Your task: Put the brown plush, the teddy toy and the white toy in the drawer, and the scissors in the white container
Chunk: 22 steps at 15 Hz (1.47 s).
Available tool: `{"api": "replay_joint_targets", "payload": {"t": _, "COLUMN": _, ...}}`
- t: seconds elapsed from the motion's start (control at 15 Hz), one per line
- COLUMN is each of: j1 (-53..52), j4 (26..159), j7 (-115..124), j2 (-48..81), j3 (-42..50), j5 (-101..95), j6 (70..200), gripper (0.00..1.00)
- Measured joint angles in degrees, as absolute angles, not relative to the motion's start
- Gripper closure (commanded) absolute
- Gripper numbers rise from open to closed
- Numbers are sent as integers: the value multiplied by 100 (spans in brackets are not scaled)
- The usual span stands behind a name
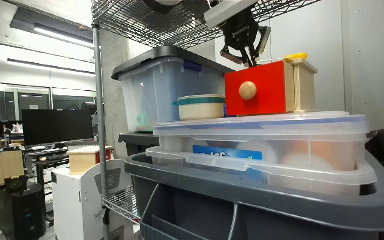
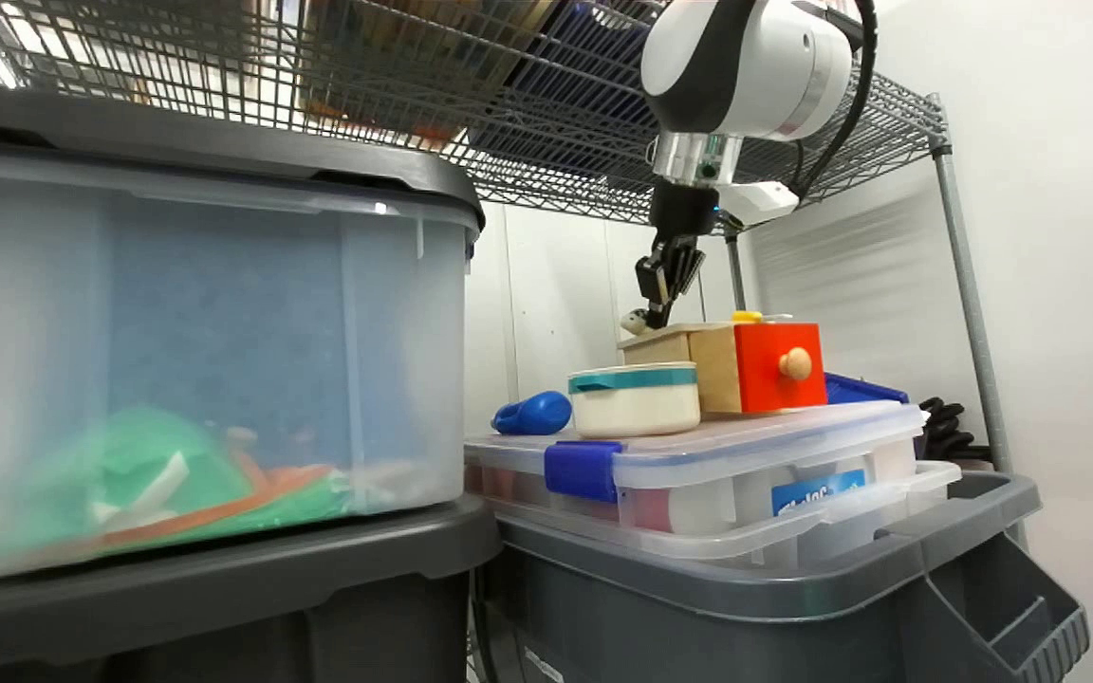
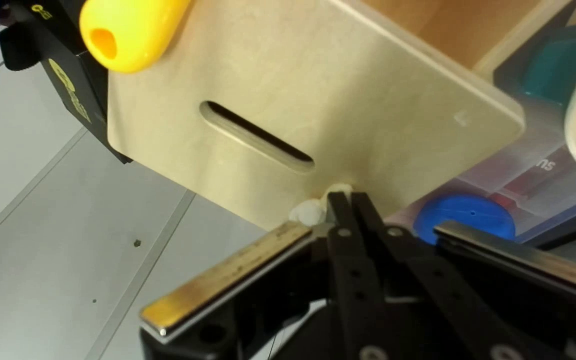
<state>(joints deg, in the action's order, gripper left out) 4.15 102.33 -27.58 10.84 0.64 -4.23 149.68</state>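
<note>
My gripper (image 3: 350, 201) points down at the lid of the pale wooden casing (image 3: 398, 100), its fingers almost together. The white toy (image 3: 309, 212) sits at the fingertips near the lid's edge; a bit of it shows between the tips, and the fingers cover part of it. In an exterior view it peeks out beside the gripper as a small white lump (image 2: 634, 321). The drawer's red front (image 1: 262, 90) with its round knob is pulled out from the casing; part of its inside (image 3: 448, 25) shows. The white container (image 2: 637, 403) with a teal band stands beside it. Brown plush, teddy toy and scissors are hidden or out of view.
A yellow-handled object (image 3: 133, 30) lies on the casing's lid, near a slot. A blue object (image 2: 532, 415) is behind the container. Everything rests on a clear low bin (image 1: 262, 133). A tall clear bin (image 1: 172, 90) stands alongside, and a wire shelf (image 2: 395, 114) hangs above.
</note>
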Motion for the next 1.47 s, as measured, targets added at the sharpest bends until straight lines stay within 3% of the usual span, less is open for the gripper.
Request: {"api": "replay_joint_targets", "payload": {"t": 1.47, "j1": 475, "j4": 11550, "j7": -2708, "j2": -105, "j3": 110, "j5": -362, "j6": 14892, "gripper": 99}}
